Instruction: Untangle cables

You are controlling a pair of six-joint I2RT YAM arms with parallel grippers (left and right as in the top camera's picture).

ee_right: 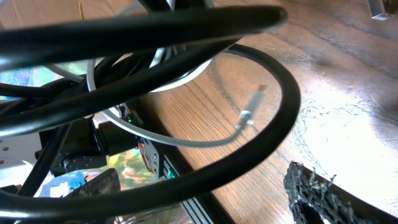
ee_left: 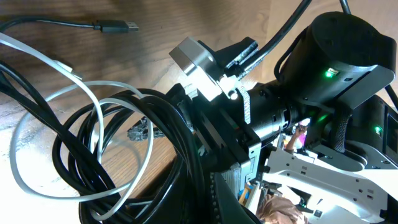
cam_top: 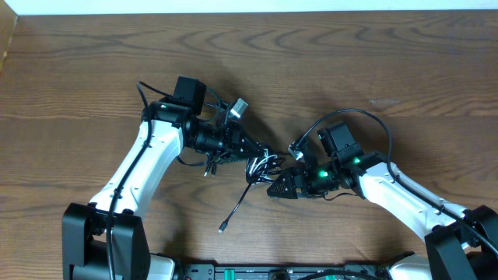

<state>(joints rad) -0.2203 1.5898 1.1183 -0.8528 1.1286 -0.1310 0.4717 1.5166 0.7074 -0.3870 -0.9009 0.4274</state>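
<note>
A knot of black and white cables (cam_top: pixel 264 164) lies at the table's middle, between my two grippers. My left gripper (cam_top: pixel 255 154) is shut on the black strands (ee_left: pixel 168 118) at the bottom of the left wrist view (ee_left: pixel 206 200), and a white cable (ee_left: pixel 93 106) loops through them. My right gripper (cam_top: pixel 272 190) points left just below the knot. It stands open (ee_right: pixel 211 186), with its rough fingertip (ee_right: pixel 314 196) far from the other one. A thick black cable (ee_right: pixel 186 25) crosses between them. A white cable's small plug (ee_right: pixel 245 118) hangs free above the wood.
One black cable trails down-left from the knot to a USB plug (cam_top: pixel 222 228) near the front edge. The left wrist view shows the same plug (ee_left: pixel 115 26) lying on the wood. The right arm's body (ee_left: pixel 336 68) fills that view's right side, close to the left gripper.
</note>
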